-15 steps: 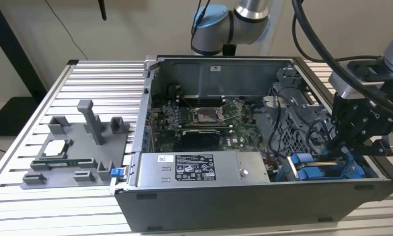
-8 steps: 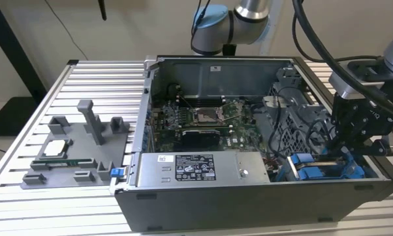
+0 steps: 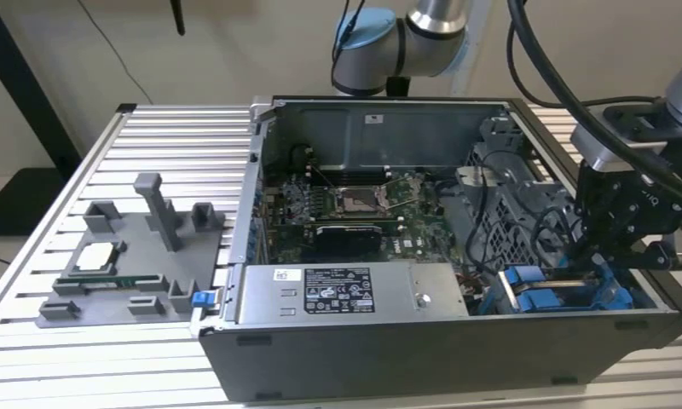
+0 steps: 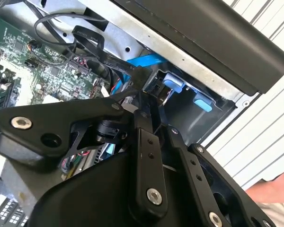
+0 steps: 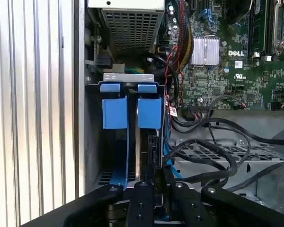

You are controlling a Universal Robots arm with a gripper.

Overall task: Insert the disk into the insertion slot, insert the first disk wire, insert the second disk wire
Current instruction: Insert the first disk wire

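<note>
Tool (image 5: 156, 183), nearly closed, pinches a black cable's connector at the end of the disk (image 5: 149, 146) standing edge-on in the blue-railed insertion slot (image 5: 114, 113).

Wrist views close — insertion slot (image 5: 114, 113) (image 4: 174, 81) shared

Power-supply box (image 3: 353, 294) beside motherboard (image 3: 353, 209); grey fixture (image 3: 147, 256) on slatted table (image 3: 91, 366).

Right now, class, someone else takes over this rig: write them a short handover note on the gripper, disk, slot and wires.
Gripper: low at the insertion slot, right by the disk; holding a black cable's connector.
Disk: stands on edge in the slot, in its blue carrier.
Done: disk appears inserted.
Left: both wires, apparently; black cables lie loose beside the slot.
</note>
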